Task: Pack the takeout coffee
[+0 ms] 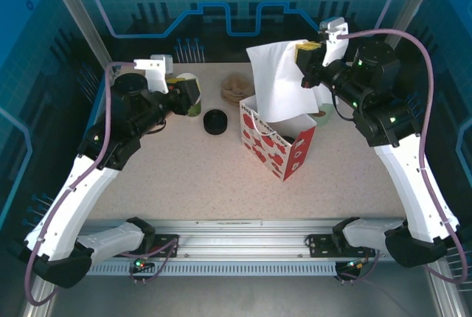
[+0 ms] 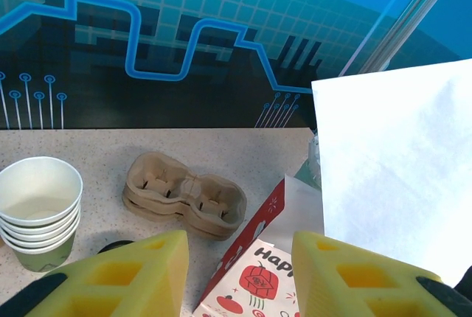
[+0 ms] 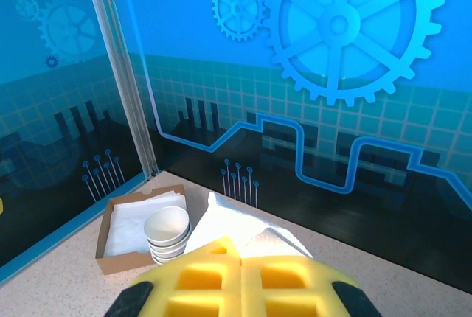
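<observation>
top view: one red-and-white paper bag (image 1: 276, 144) stands open on the speckled tabletop (image 1: 184, 177). one low stack of round black lids (image 1: 215, 122) sits left of it, and one stack of brown pulp carriers (image 1: 236, 88) sits behind. the left tool (image 1: 190, 97) hangs beside one stack of cups (image 1: 183, 81) near the left edge. the right tool (image 1: 310, 54) pinches the top corner of one white sheet (image 1: 276, 85), which droops to the bag's mouth. the coffee (image 1: 322, 115) seems to be the green-sided cup just right of the bag, half under the right arm; i cannot make out its lid. the tabletop lies open from the bag to the near rail.

left wrist: the left tool (image 2: 240, 249) has its two yellow foam pads spread, with nothing between them. beyond them, from left to right, are four or five nested cups (image 2: 40, 206) with white insides and a green base, the stack of two-well carriers (image 2: 184, 199), the bag (image 2: 254, 276) and the smooth sheet (image 2: 398, 177).

right wrist: the right tool (image 3: 242, 265) has its pads pressed together on the crumpled sheet (image 3: 236, 223). one cardboard tray (image 3: 110, 260) of white napkins lies by the corner post, with one stack of pale cups (image 3: 168, 230) touching it.
</observation>
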`<state>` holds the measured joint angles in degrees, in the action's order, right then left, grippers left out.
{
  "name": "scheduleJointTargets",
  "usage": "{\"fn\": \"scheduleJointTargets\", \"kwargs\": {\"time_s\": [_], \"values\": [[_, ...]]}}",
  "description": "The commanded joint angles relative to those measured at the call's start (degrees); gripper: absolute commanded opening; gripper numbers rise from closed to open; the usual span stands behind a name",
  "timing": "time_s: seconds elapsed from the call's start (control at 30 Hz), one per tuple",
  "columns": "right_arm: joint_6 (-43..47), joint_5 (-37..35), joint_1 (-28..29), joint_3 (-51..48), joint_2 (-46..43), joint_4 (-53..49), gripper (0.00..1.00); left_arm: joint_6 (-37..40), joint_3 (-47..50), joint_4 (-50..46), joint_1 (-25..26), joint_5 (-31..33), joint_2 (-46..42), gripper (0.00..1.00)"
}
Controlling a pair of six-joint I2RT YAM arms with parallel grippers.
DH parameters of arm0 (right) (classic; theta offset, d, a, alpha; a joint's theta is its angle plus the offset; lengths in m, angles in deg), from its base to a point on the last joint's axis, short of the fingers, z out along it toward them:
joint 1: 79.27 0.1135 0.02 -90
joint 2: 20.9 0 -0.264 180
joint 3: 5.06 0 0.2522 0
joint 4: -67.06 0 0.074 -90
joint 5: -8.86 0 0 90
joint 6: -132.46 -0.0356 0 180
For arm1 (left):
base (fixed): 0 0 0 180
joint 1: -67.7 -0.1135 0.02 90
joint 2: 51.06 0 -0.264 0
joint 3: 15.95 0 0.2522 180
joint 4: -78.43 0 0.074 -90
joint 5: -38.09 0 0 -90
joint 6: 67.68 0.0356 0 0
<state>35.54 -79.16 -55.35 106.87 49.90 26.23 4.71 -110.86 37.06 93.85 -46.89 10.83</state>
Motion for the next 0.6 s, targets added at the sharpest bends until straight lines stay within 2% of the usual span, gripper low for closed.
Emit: {"fn": "scheduleJointTargets", "kwargs": {"time_s": [0.0, 0.17, 0.37, 0.57], "values": [[-1.09, 1.51, -0.9, -0.8, 0.24, 0.53, 0.0, 1.3, 0.65, 0.81, 0.21, -1.11, -0.21, 0.43], [-1.95, 2.86, -0.68, -1.11, 0.35, 0.71, 0.0, 1.3, 1.06, 1.03, 0.14, -1.28, -0.01, 0.43], [0.18, -4.56, -0.97, 0.37, 1.92, -1.1, 0.0, 0.91, 1.11, 1.16, 0.2, -1.91, -0.18, 0.43], [0.72, -6.66, -1.52, 2.68, 4.15, -2.59, 0.0, 0.93, 1.16, 1.27, 0.21, -1.91, -0.28, 0.43]]}}
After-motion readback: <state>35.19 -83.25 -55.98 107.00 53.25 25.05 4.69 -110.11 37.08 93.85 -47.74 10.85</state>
